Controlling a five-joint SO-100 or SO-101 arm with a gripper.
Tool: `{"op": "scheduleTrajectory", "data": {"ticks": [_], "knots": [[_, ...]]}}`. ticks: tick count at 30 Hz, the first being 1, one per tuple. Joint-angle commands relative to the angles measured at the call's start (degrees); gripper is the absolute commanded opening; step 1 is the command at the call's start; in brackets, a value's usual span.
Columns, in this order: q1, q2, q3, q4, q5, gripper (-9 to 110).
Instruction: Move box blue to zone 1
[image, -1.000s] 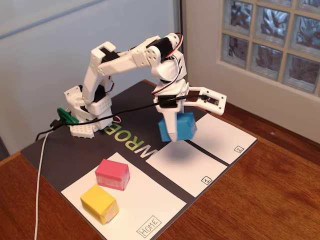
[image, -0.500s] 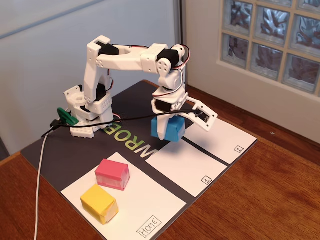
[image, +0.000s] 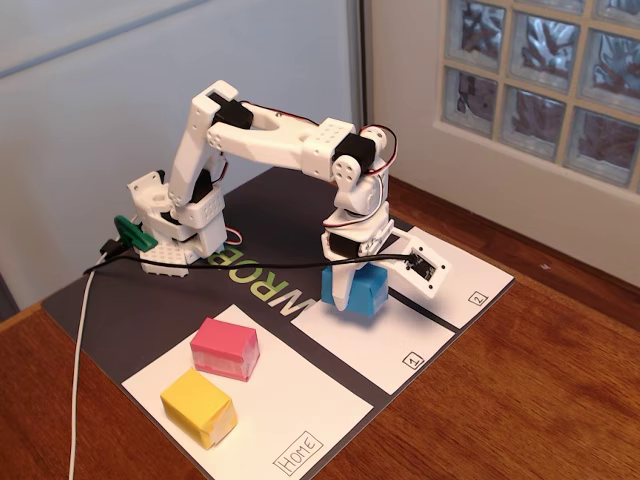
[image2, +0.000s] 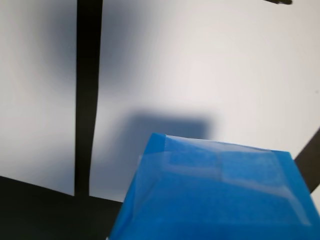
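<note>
Glass-block window and a wooden table frame the scene as we look on. Our gripper (image: 345, 290) is closed around the box blue (image: 362, 290), holding it low over the far end of zone 1 (image: 385, 340); the wrist view shows its shadow on white paper, so we judge it just short of touching down. Pink block (image: 226, 349) and yellow block (image: 199, 406) sit on the Home sheet (image: 290, 410), near zone 1.
</note>
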Motion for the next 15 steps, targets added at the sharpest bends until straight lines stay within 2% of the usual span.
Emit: {"op": "scheduleTrajectory", "data": {"ticks": [1,15], "knots": [[-0.44,-2.64,-5.27,-0.62,1.14,0],[-0.44,-11.25,-14.94,0.00,5.45,0]]}}
